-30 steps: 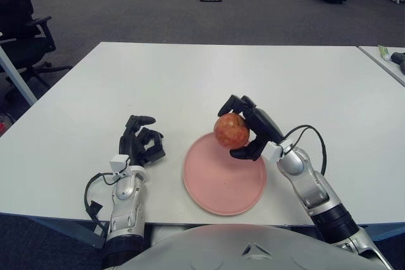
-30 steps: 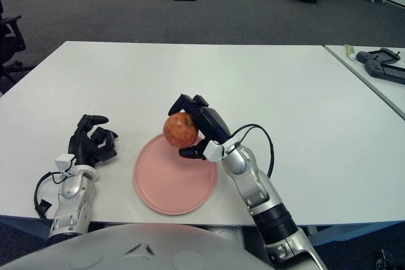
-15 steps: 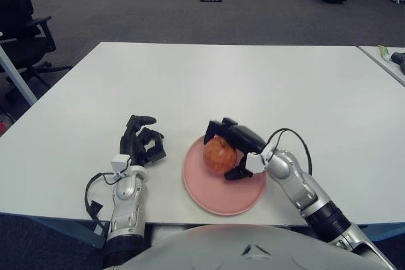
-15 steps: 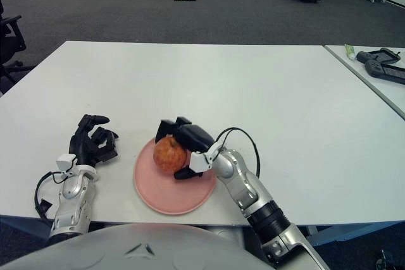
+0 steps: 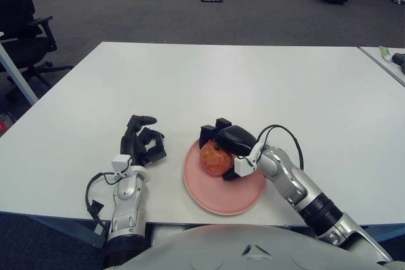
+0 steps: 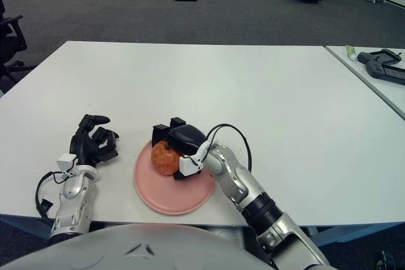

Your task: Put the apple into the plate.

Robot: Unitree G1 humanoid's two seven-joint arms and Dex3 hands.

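Gripping the round red-orange apple (image 5: 214, 158) from the right side, the right hand (image 5: 227, 146) holds it on the round pink plate (image 5: 224, 194). The left hand (image 5: 142, 145) rests curled on the white tabletop (image 5: 190, 80).

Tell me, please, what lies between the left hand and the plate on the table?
Nothing: in both eye views only bare white table separates the left hand, parked with curled fingers, from the pink plate.
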